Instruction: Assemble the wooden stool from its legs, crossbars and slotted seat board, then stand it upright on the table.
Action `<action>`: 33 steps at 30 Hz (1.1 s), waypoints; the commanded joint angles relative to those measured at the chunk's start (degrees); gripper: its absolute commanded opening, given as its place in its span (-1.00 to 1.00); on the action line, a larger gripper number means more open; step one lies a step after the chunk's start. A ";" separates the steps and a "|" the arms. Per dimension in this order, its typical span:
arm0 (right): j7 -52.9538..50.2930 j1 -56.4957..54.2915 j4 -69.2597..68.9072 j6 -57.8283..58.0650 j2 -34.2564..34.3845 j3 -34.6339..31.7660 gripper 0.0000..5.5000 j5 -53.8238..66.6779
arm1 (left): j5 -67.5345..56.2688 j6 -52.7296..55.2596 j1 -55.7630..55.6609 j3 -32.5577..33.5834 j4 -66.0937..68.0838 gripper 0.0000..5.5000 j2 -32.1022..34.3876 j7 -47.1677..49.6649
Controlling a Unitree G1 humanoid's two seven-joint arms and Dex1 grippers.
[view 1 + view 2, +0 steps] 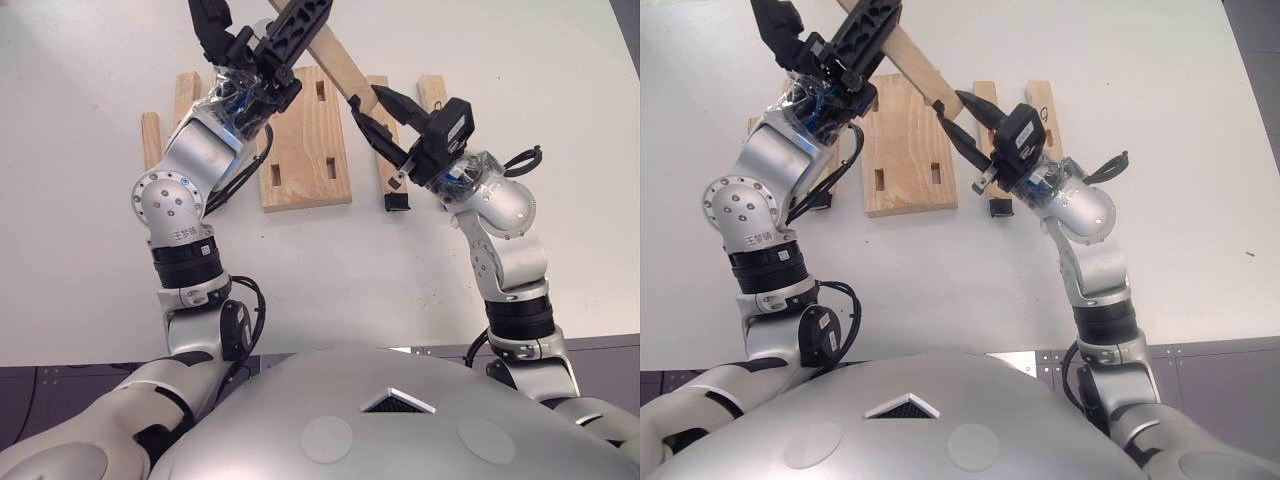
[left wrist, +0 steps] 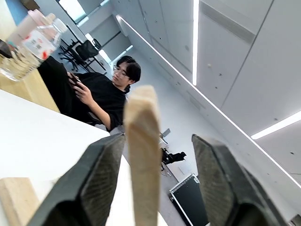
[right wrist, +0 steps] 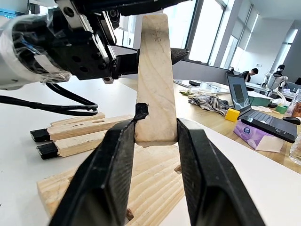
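Slip risk: wooden bar (image 1: 338, 62) clamped only by right gripper (image 3: 155, 129), left gripper (image 2: 157, 141) slack astride it; could pivot, drop onto seat board (image 1: 300, 170).

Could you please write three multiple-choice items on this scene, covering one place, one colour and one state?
1. Where is the seat board?
A. Flat on the table
B. Held in the air
C. Standing on legs

2. What colour is the cap on the end of the leg lying just right of the board?
A. Red
B. Black
C. White

3. What is the right pincer doing?
A. Open and empty
B. Shut on the wooden bar
C. Shut on the board

Answers: 1 A, the board lies flat on the tabletop. 2 B, the leg's near end is black. 3 B, both fingers press the bar's sides.
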 commanded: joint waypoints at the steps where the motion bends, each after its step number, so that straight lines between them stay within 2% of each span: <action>1: -0.15 0.13 -0.77 -0.95 -1.00 -0.03 -0.53 -1.31 | 4.11 -1.11 0.18 -1.92 0.04 -0.32 1.71 -1.65; 10: -0.54 -0.22 -0.74 -0.99 -0.46 -0.85 -0.53 -1.71 | 6.44 -1.49 -0.42 -1.58 -0.30 -0.84 2.74 -3.38; 14: -0.12 -0.27 -0.77 0.03 -0.46 -0.89 -0.53 -0.96 | 6.56 -1.59 -0.75 -1.23 -0.24 -0.85 3.17 -3.75; 15: -0.17 -0.21 -0.74 0.56 -0.52 -0.84 -0.40 -0.95 | 7.56 -2.33 -0.63 -1.35 -0.28 -0.85 3.24 -3.65; 21: -0.52 -0.70 2.84 0.00 -2.65 -1.29 -0.04 -4.62 | 21.45 -12.50 -0.65 -1.71 3.90 -0.86 5.39 -1.02; 26: -2.25 -1.01 5.59 -1.65 -3.84 -2.93 -0.03 -7.33 | 38.53 -26.94 3.90 -0.97 7.03 -0.86 12.04 -0.59; 33: -3.82 -0.75 6.98 -2.13 -4.14 -3.32 -0.03 -7.65 | 44.87 -36.68 7.51 1.43 16.49 -0.86 11.81 -1.06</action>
